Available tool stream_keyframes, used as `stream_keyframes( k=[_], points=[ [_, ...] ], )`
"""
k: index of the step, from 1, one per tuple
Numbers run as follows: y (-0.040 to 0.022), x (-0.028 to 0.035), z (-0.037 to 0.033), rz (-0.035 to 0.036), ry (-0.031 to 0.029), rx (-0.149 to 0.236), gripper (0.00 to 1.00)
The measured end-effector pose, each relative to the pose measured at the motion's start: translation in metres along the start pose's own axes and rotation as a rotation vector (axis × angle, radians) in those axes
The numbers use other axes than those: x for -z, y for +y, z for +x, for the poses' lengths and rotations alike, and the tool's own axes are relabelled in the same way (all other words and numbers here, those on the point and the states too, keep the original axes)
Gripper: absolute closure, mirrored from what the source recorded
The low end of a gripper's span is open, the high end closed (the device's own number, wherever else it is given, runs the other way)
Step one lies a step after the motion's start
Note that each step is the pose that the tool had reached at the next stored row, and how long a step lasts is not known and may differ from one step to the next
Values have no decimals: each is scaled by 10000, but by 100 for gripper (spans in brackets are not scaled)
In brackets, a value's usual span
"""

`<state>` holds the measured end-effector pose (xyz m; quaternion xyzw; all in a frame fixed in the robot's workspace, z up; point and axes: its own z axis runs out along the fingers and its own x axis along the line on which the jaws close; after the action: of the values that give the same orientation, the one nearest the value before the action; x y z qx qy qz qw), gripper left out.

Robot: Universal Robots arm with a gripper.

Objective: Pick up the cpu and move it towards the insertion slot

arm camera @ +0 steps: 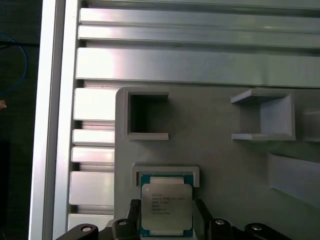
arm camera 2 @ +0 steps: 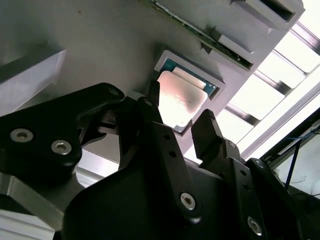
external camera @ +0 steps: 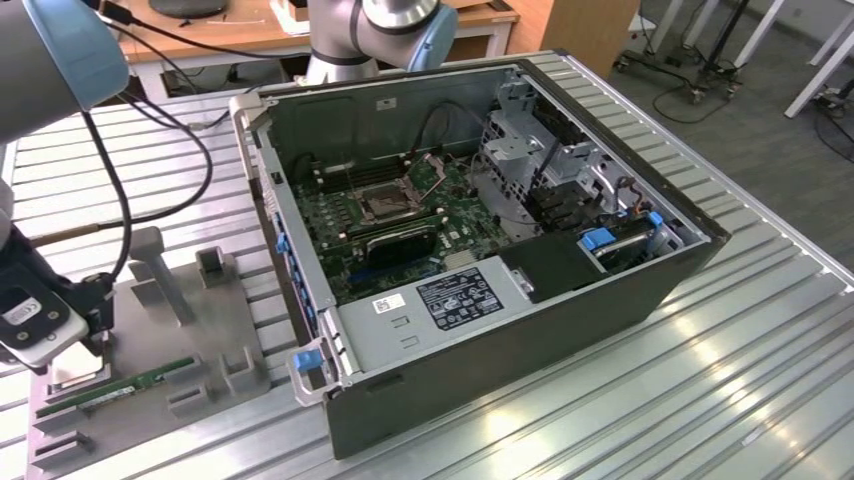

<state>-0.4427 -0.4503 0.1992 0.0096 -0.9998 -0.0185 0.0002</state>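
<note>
Cutting off the near edge of the cpu [arm camera: 166, 209] in the first wrist view, the dark body of your claw [arm camera 2: 181, 107] is covering it, so you cannot tell whether the fingertips [arm camera 2: 210, 127] are touching the cpu. The claw is standing open and holding nothing, its two fingers straddling the cpu. The cpu is lying flat in a recess of the grey tray [arm camera: 220, 165], directly beneath the claw, showing a silvery face with a teal-green rim. The insertion slot [external camera: 383, 203] is sitting well away from the claw, inside the open computer case [external camera: 534, 340] on the table [external camera: 747, 380].
</note>
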Motion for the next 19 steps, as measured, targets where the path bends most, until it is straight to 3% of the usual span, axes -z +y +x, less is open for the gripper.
stream_keyframes(
  k=[13, 14, 19],
  points=[
    [0, -9, 0, 0, 1, 0, 45],
    [0, -10, 0, 0, 0, -1, 34],
    [0, -10, 0, 0, 0, 0, 28]
  ],
)
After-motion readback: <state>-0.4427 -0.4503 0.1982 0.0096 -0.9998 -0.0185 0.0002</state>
